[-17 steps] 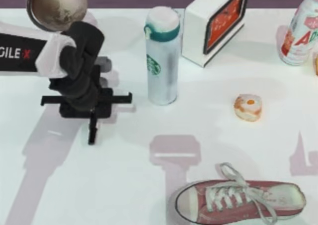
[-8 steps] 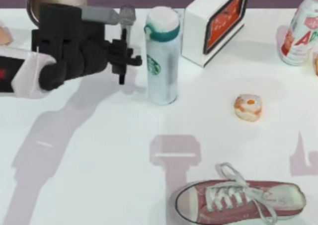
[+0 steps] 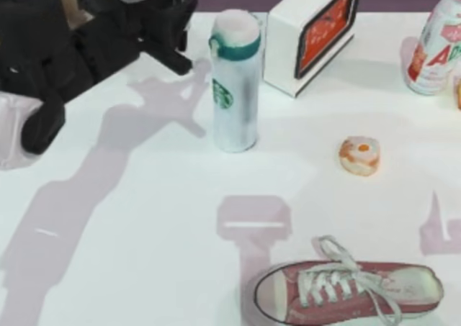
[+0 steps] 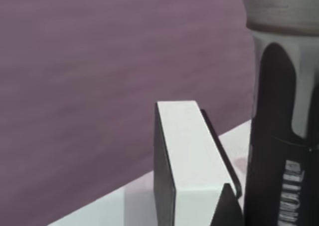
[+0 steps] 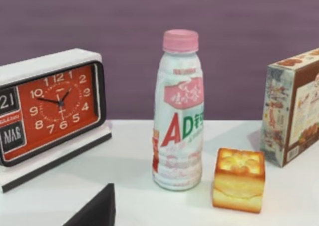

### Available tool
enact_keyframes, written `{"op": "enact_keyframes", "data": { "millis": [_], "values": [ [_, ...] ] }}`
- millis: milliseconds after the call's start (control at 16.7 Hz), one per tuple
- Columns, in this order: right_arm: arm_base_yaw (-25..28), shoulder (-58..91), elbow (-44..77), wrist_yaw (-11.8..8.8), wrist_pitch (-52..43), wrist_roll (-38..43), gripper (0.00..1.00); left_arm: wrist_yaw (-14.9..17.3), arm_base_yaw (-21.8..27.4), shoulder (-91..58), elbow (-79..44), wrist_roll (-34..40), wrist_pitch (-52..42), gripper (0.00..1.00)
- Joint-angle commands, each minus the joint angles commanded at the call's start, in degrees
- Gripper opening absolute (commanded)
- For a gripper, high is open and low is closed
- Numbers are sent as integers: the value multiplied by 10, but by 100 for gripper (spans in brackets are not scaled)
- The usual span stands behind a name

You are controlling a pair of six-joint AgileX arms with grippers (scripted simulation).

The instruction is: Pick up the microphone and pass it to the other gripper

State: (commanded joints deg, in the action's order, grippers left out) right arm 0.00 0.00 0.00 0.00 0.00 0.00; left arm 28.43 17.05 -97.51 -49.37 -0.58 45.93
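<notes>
The microphone (image 4: 280, 151) fills one side of the left wrist view, very close: a black handle with pale lettering and a grey head (image 4: 281, 6) above it. One black fingertip (image 4: 227, 208) of my left gripper presses against the handle, so the gripper is shut on the microphone. In the top view my left gripper (image 3: 173, 34) hangs high at the far left corner, pointing toward the tumbler, and part of the microphone shows at its tip, by the top edge of the picture. My right gripper shows only as one black fingertip (image 5: 102, 208) in the right wrist view, open and holding nothing.
A white tumbler (image 3: 235, 81) stands just right of the left gripper. Behind it is a white clock with a red face (image 3: 313, 34). A pink-capped bottle (image 3: 436, 45), a small cake (image 3: 359, 155) and a red sneaker (image 3: 346, 290) lie to the right. A bread cube (image 5: 239, 178) and a box (image 5: 294, 111) stand by the bottle.
My left arm has risen from the table at the left and swung to the far left corner, closer to the camera, with its gripper turned sideways. Everything else has stayed put.
</notes>
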Motion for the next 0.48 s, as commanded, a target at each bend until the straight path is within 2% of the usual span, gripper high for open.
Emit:
{"op": "enact_keyframes", "data": {
  "millis": [300, 480],
  "values": [
    [0, 0, 0, 0, 0, 0, 100, 6, -1, 9, 5, -4, 14, 0],
    [0, 0, 0, 0, 0, 0, 100, -5, 11, 11, 4, -4, 13, 0]
  ]
}}
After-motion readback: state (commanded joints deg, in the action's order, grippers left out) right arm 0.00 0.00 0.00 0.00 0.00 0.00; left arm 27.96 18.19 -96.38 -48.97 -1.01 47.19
